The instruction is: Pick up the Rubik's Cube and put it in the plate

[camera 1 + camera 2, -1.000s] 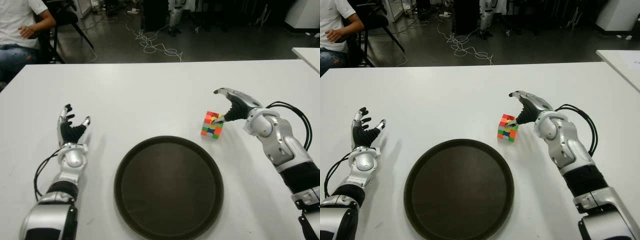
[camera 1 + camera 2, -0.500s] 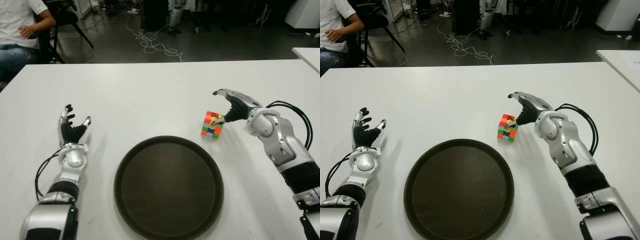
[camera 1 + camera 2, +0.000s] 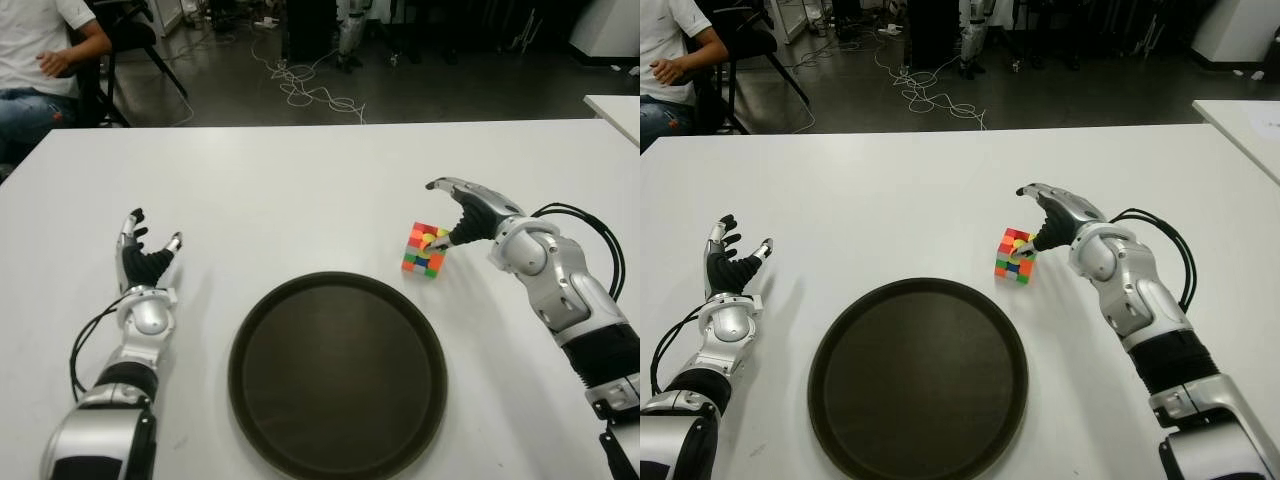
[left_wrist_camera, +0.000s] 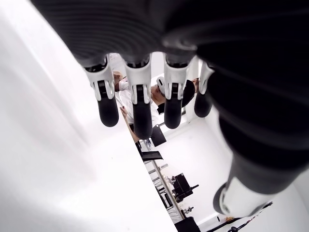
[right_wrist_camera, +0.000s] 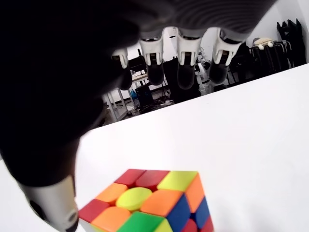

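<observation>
Your open-fingered right hand [image 3: 455, 208] arches over the multicoloured plastic Rubik's Cube [image 3: 424, 249], beyond the round dark plate [image 3: 338, 375], ungrasped.

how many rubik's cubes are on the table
1. The Rubik's Cube sits on the white table, just beyond the dark plate's far right rim, under the open right hand.

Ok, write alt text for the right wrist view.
The right hand is open over a Rubik's Cube on the white table, fingers extended beyond it, the thumb beside its edge. Nothing is gripped yet.
</observation>
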Robot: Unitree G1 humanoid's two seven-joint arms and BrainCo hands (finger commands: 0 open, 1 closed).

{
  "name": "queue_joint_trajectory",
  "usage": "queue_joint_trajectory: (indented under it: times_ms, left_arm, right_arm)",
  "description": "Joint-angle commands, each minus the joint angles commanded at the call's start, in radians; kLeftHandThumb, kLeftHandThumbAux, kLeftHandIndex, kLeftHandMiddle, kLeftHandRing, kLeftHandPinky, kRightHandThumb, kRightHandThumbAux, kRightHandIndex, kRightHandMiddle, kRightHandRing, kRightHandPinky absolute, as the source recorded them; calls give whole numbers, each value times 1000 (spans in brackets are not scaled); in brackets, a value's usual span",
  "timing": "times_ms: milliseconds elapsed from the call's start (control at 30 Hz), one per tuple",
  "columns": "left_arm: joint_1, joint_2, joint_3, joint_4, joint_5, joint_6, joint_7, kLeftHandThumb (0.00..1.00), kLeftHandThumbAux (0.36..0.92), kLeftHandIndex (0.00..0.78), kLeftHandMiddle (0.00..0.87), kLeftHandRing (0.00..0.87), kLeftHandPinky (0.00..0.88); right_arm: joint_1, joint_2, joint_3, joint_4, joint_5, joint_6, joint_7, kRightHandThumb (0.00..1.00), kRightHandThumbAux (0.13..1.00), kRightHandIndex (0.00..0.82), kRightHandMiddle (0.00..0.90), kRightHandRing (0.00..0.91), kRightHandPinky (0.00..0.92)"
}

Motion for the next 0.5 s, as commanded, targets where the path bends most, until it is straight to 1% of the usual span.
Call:
queue_joint_trajectory:
  times_ms: [167, 300, 500]
  left_arm:
    - [-1, 2, -4, 1, 5, 1, 4, 74, 750, 102, 152, 154, 166]
    - [-1, 3, -9, 1, 12, 5, 13, 88, 756, 106, 160, 169, 193]
    - [-1, 3, -5, 1, 6, 5, 3, 107, 748, 107, 160, 172, 194]
  right_arm:
    - [-1, 2, 3, 8, 6, -4, 1, 0, 771, 55, 85, 95, 69]
    - [-4, 11, 7, 22, 8, 3, 0, 0, 766, 47, 83, 93, 63]
    - [-10, 16, 10, 37, 6, 6, -2, 0, 777, 36, 72, 83, 53]
